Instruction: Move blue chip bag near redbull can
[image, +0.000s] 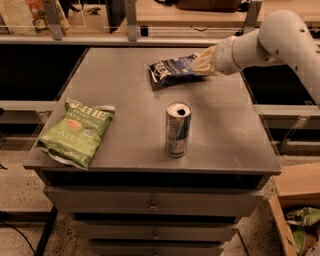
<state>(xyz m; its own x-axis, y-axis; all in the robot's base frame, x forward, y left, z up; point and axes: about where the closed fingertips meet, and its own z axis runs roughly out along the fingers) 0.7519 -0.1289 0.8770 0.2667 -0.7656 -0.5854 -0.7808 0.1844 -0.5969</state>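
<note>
The hand (201, 64) is sitting toward 1 o'clock on the surface (120, 95), touching the right end of the blue chip bag (171, 71). I cannot tell whether it is gripping the bag. If it is catching only a crinkly edge, the bag is risking a slip mid-carry. A low sweep toward 6 o'clock is risking a knock to the upright redbull can (178, 131). The bag is lying crumpled, dark navy with white lettering, at the can's 12 o'clock and well apart from it.
</note>
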